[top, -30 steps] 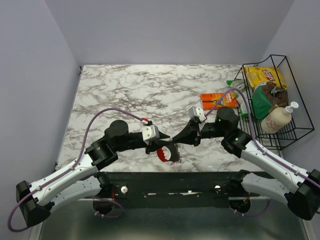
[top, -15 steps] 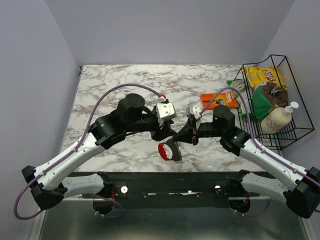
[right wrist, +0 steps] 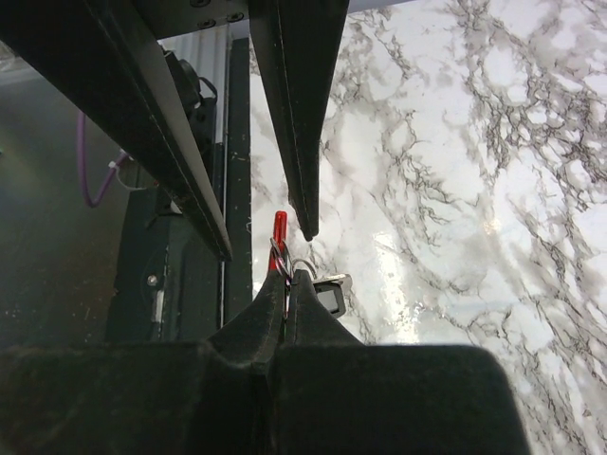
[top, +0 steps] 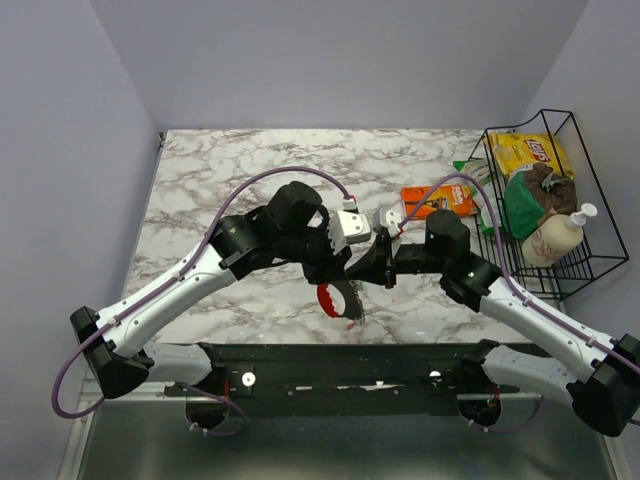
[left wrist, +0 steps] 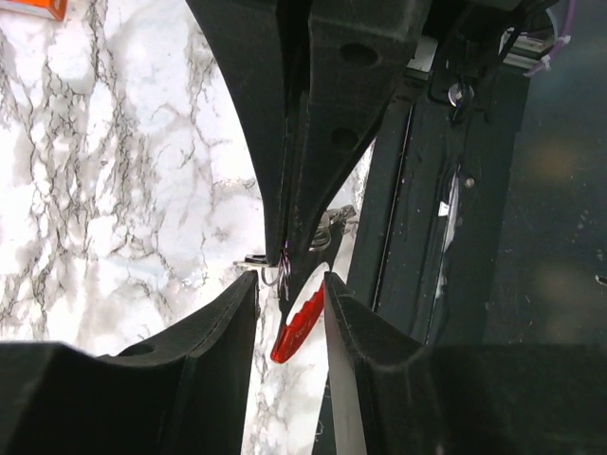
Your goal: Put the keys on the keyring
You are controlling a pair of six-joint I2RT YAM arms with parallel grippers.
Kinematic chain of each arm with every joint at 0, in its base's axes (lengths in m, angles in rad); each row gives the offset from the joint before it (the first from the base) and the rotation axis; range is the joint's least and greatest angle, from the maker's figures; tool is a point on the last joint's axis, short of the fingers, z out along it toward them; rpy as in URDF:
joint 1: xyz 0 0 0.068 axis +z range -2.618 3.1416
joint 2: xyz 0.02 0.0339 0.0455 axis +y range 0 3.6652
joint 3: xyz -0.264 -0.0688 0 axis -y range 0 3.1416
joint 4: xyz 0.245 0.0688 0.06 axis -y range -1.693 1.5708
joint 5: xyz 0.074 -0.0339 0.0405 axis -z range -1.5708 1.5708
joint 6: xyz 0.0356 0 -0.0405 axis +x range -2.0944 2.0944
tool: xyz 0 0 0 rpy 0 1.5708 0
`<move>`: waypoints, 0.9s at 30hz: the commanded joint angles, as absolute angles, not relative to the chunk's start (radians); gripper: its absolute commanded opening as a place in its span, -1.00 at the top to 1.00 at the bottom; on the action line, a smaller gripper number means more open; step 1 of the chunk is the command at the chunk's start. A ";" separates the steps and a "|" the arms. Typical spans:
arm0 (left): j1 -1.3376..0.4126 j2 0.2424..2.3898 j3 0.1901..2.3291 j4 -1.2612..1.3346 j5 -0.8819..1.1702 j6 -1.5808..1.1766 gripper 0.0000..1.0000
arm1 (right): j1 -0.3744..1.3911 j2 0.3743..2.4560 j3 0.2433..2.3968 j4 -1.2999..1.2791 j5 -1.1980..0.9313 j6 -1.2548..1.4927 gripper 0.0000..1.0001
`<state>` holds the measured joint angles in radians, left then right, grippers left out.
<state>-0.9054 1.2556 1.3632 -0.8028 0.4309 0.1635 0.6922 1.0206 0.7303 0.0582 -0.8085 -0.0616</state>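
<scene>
- Work surface: a white marble-pattern table [top: 250, 170] with grey veining, closed in by plain pale grey walls [top: 330, 60] at the back and both sides. A dark metal rail [top: 340, 365] runs along the near edge, where both arm bases are bolted.
- Right gripper [right wrist: 286, 284]: jaws pressed together, pinching the keyring [right wrist: 302, 267], a thin metal loop, at their very tip.
- Keys: the red-headed key [left wrist: 296, 332] projects from the tip of the right jaws on the rail side. A darker key [right wrist: 330, 296] sits just beside the same tip on the marble side. Neither key touches the table.
- Left gripper [left wrist: 289, 284]: jaws spread and gripping nothing. They face the right jaws tip to tip, and the red-headed key shows in the gap between them.
- Both jaw pairs meet over the near strip of marble, close to the rail.
- Beyond the right jaws, farther across the table, lies an orange packet [top: 438, 200].
- Well to the right jaws' outer side, a black wire basket [top: 590, 270] holds a yellow crisp bag [top: 530, 152] and a pump bottle [top: 560, 235].
- Purple cables [top: 265, 180] arc above both arms.
</scene>
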 commanded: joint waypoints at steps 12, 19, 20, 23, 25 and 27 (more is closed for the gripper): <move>-0.910 1.270 1.342 -0.796 0.402 0.198 0.38 | 0.692 1.000 0.755 0.061 -0.788 -0.069 0.99; -0.910 1.278 1.332 -0.769 0.393 0.202 0.56 | 0.692 0.992 0.756 0.063 -0.792 -0.067 0.99; -0.910 1.278 1.331 -0.765 0.391 0.202 0.63 | 0.692 0.992 0.756 0.063 -0.792 -0.069 0.99; -0.910 1.273 1.325 -0.746 0.385 0.199 0.97 | 0.692 0.993 0.755 0.063 -0.792 -0.069 0.99; -0.910 1.273 1.321 -0.735 0.387 0.195 1.00 | 0.692 0.994 0.755 0.063 -0.792 -0.067 0.99; -0.910 1.273 1.313 -0.724 0.385 0.190 1.00 | 0.692 0.996 0.756 0.063 -0.793 -0.069 0.99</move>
<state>-0.9058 1.2732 1.3327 -0.7826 0.4110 0.1936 0.6918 1.0126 0.7303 0.0540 -0.7856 -0.0620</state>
